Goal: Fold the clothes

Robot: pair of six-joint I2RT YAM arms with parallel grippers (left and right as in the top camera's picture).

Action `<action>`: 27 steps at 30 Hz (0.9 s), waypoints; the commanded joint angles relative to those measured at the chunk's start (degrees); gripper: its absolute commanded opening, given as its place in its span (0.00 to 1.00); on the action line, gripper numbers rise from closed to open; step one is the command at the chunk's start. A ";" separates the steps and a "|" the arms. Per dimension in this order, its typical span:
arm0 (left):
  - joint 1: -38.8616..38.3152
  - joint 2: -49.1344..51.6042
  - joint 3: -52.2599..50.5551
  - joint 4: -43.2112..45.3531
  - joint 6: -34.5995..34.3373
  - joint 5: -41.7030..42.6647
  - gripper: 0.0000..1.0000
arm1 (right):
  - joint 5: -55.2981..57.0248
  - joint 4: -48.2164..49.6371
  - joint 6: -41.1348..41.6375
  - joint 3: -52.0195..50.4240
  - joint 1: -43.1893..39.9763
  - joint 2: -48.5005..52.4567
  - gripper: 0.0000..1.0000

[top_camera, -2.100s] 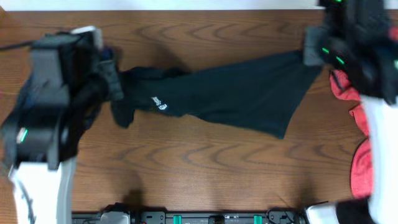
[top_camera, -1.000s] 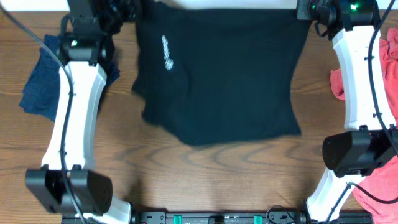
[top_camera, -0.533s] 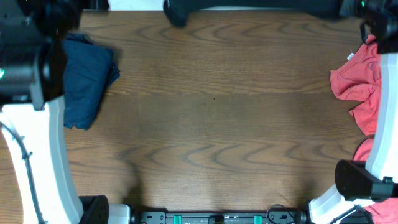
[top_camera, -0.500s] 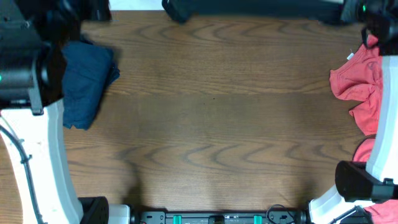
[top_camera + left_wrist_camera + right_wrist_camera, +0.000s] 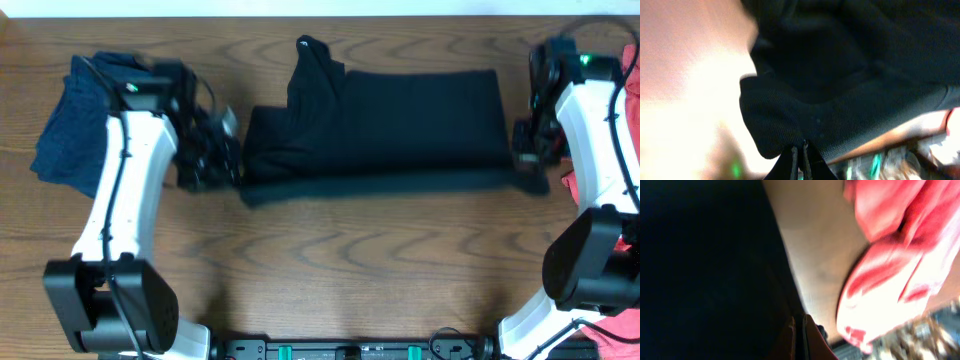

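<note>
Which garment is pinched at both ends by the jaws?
The black shirt, stretched across the middle; the navy garment and coral-red garment lie bunched at the sides.

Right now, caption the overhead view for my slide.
Left gripper and right gripper pinch a large black fabric shirt folded on the brown wooden table.

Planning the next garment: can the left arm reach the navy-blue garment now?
Probably not yet: the left end effector is shut on the black shirt. The navy-blue garment lies beside that arm, otherwise unobstructed.
</note>
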 commanded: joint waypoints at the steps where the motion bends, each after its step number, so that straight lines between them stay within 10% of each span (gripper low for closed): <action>1: -0.17 -1.73 -12.44 -0.22 3.96 0.96 0.06 | 3.04 -1.53 4.48 -8.70 -3.41 -0.33 0.01; 18: -0.17 -35.58 -31.74 7.15 -7.06 3.17 0.06 | 1.22 0.92 8.20 -20.63 -6.12 -8.44 0.01; 27: -0.17 -35.82 -31.74 40.24 -10.67 3.41 0.06 | -6.32 12.94 5.16 -20.85 -6.12 -10.23 0.01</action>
